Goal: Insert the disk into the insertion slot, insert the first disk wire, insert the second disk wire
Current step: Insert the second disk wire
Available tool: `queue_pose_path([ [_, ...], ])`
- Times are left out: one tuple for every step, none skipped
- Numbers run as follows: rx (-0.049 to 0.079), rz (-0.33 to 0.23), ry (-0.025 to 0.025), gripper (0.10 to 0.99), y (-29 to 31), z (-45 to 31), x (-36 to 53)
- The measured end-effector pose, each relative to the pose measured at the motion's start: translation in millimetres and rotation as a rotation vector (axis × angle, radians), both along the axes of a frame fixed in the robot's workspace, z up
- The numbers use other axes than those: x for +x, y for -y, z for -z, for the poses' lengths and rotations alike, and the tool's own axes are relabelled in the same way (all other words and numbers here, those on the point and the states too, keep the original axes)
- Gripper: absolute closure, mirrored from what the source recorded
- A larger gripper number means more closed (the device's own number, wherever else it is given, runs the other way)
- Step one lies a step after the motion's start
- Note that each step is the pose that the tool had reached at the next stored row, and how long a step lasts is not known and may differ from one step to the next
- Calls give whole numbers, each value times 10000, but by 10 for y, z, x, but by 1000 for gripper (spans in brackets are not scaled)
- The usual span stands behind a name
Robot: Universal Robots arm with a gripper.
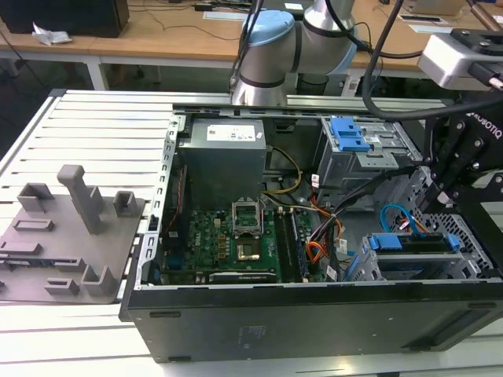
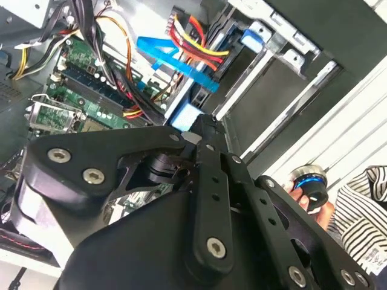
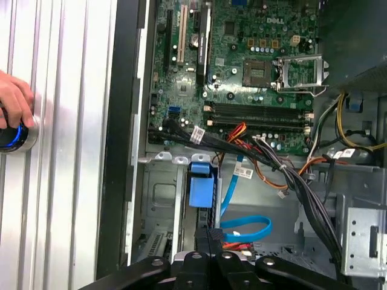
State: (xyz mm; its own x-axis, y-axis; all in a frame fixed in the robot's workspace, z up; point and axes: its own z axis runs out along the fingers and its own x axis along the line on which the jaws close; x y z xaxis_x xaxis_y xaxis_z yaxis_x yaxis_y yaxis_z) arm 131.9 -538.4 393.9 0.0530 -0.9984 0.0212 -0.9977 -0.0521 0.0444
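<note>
The gripper (image 3: 205, 237) hangs low over the drive corner of the open computer case (image 1: 149, 314). Its two fingers stand narrow, drawn together at the tips. I cannot tell whether a small plug is pinched between them.

The disk (image 3: 201, 184) lies directly ahead of the fingertips and very near to them. It sits inside the insertion slot (image 1: 440, 263), and its blue carrier end shows just beyond the tips. Its long axis seems to run away from the gripper in line with the fingers, so the first step looks done.

The second disk wire (image 3: 245, 226) is just beside the fingertips, to the side of the disk. It makes a flat loop there, then runs away from the gripper toward the motherboard (image 3: 242, 66). Its dark plug I cannot find with certainty. A bundle of red, orange and yellow wires (image 2: 196, 39) lies close against the same side of the tips, nearer than the blue loop. In my judgement the work now turns on this small space between the fingertips and the rear of the disk.
</note>
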Motion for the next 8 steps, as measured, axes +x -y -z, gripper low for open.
queue_pose_path([
  [0,1,0,980,1,1,-15],
  [-1,-1,0,980,0,0,-14],
  [-2,-1,0,980,0,0,-15],
  [-1,0,0,980,0,0,-15],
  [-1,0,0,980,0,0,-15],
  [-1,0,0,980,0,0,-15],
  [-1,0,0,980,0,0,-16],
  [-1,0,0,980,0,0,-16],
])
